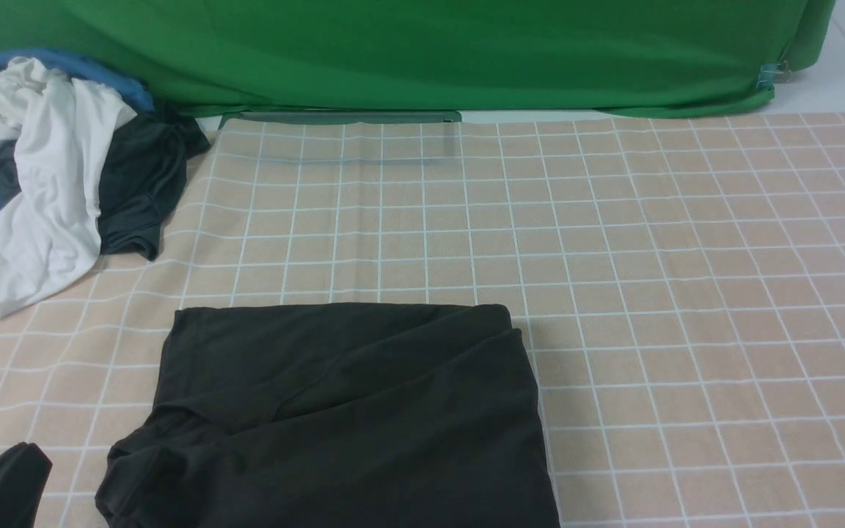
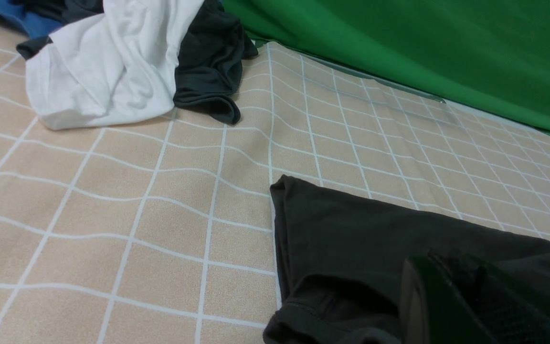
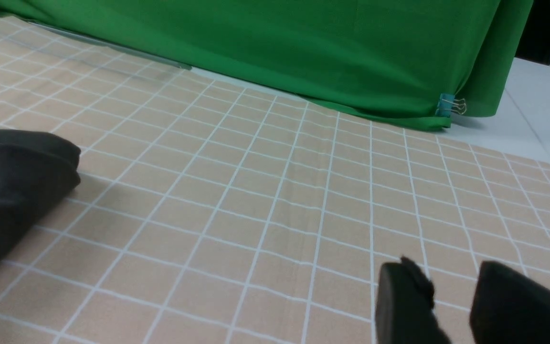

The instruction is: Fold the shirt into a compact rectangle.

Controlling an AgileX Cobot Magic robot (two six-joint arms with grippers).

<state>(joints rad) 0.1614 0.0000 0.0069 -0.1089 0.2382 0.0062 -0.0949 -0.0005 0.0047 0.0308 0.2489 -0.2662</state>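
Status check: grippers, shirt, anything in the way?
Left gripper shut, empty, beside the shirt. Right gripper open, empty, over bare tablecloth. Shirt folded into a rough rectangle. Clothes pile far left, clear of it.

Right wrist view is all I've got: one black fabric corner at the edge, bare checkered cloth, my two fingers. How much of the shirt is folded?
Observer: In the front view the shirt lies as a rough rectangle, layers stacked; its near-left corner is bunched.
Operator: Left gripper?
Observer: Left gripper is shut, beside the shirt's bunched left edge. It does not touch the fabric.
Operator: Anything else on the cloth?
Observer: A pile at far left: a white garment, a dark garment and a blue garment, all apart from the shirt.
Operator: Right gripper near it?
Observer: Right gripper is off to the shirt's right, open, holding nothing.
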